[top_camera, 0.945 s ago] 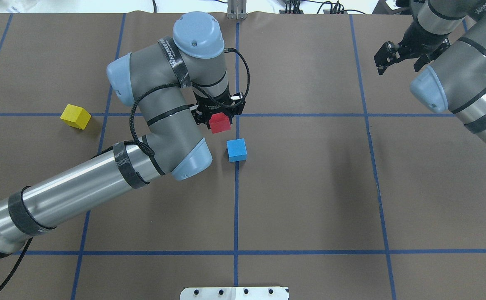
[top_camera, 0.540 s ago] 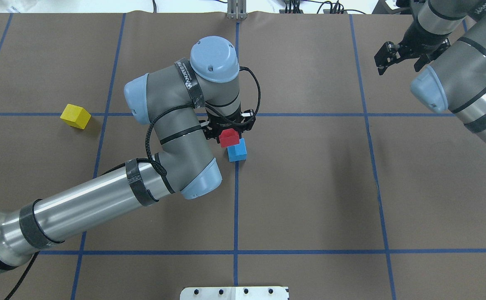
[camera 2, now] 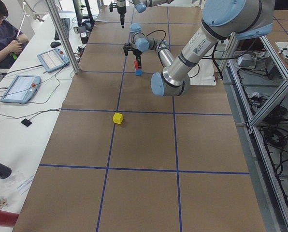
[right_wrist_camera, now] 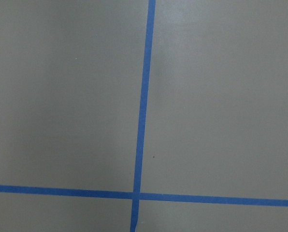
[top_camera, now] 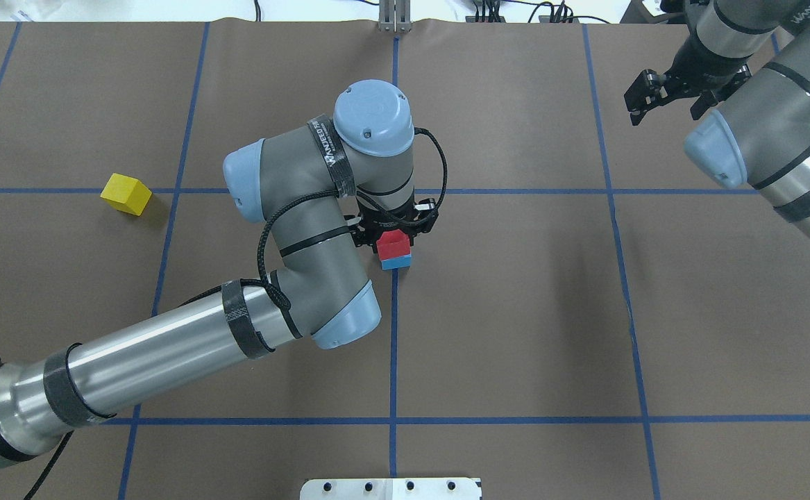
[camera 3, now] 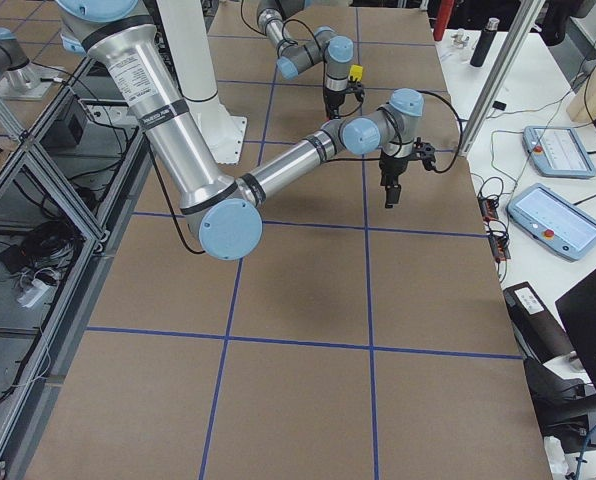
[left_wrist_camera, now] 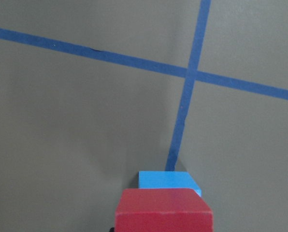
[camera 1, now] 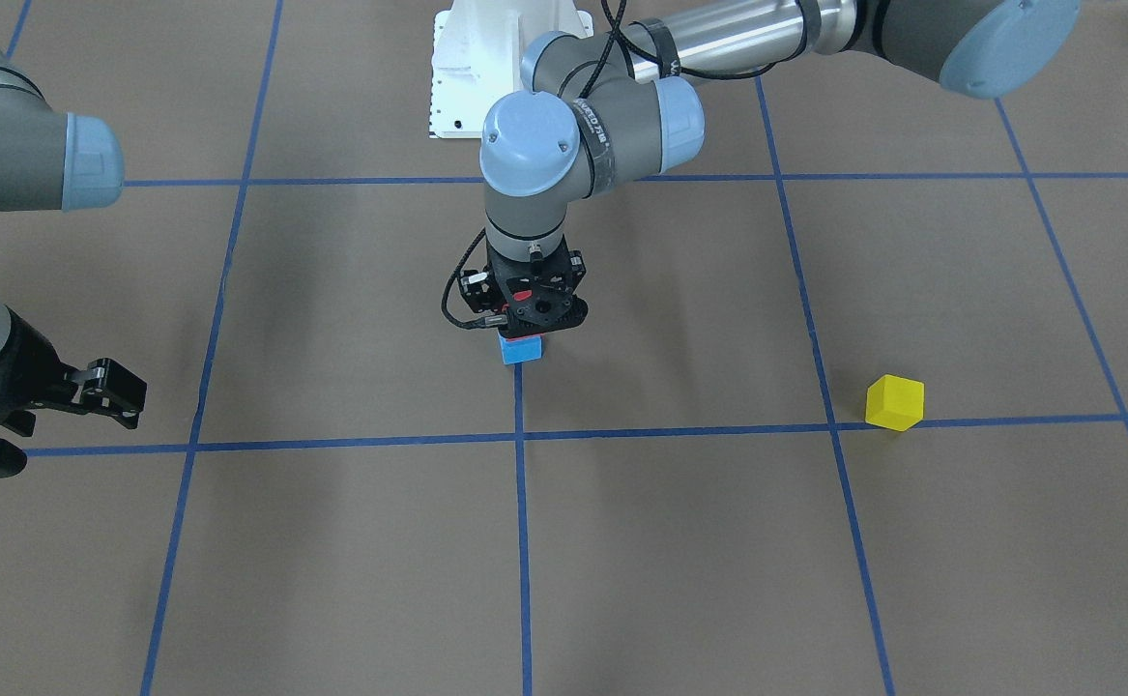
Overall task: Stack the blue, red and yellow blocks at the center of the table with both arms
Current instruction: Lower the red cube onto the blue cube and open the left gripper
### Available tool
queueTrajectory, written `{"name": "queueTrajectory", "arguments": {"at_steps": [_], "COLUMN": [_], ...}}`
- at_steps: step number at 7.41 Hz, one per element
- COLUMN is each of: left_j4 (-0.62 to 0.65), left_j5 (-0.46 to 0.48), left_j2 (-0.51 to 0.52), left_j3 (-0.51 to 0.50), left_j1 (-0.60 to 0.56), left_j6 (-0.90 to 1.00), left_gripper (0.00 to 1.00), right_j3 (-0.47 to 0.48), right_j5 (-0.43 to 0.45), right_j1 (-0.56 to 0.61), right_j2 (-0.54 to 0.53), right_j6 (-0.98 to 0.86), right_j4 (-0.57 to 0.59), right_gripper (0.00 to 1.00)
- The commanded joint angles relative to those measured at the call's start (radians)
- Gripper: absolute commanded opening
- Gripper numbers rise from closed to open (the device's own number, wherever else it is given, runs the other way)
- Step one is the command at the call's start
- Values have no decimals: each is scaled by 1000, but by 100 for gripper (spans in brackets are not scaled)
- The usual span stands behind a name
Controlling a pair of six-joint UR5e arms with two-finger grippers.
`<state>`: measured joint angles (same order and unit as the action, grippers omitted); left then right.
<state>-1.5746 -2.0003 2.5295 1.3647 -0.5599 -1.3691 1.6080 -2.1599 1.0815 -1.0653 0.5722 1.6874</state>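
My left gripper [top_camera: 394,239] is shut on the red block [top_camera: 392,244] and holds it right over the blue block [top_camera: 396,262], which sits on the table on the central tape line. Whether the two blocks touch I cannot tell. In the left wrist view the red block [left_wrist_camera: 164,211] covers the near part of the blue block [left_wrist_camera: 167,181]. The front-facing view shows the gripper [camera 1: 523,324] just above the blue block [camera 1: 521,350]. The yellow block [top_camera: 125,194] lies alone at the far left. My right gripper [top_camera: 665,104] is open and empty at the far right corner.
Blue tape lines divide the brown table cover into squares. The white robot base plate [top_camera: 391,488] is at the near edge. A seated person [camera 2: 4,34] and tablets [camera 2: 21,88] are on a side bench beyond the table's far edge.
My left arm has carried the red block right and toward the robot, from beside the blue block to right over it. The right arm has not moved.
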Motion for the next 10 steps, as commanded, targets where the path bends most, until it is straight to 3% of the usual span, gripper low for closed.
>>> {"name": "queueTrajectory", "arguments": {"at_steps": [1,2,3,4,5,8,10], "left_j4": [-18,-22,-30,-42,-44,-42,-9], "left_j5": [2,9,9,9,9,9,0], "left_j2": [0,0,0,0,0,0,-12], "left_j3": [-9,-12,-13,-13,-15,-6,116], "left_j1": [2,2,2,2,2,2,-59], "left_j6": [-1,-2,-2,-2,-1,1,7], "left_gripper": [0,5,50,78,99,100,100], "right_j3": [0,0,0,0,0,-2,0], "right_j5": [0,0,0,0,0,0,0], "right_j1": [0,0,2,3,3,6,6], "right_j2": [1,1,-1,-1,-2,-2,-2], "right_j6": [0,0,0,-2,-2,-2,-2], "right_j4": [0,0,0,0,0,0,0], "right_gripper": [99,100,99,99,99,99,99]}}
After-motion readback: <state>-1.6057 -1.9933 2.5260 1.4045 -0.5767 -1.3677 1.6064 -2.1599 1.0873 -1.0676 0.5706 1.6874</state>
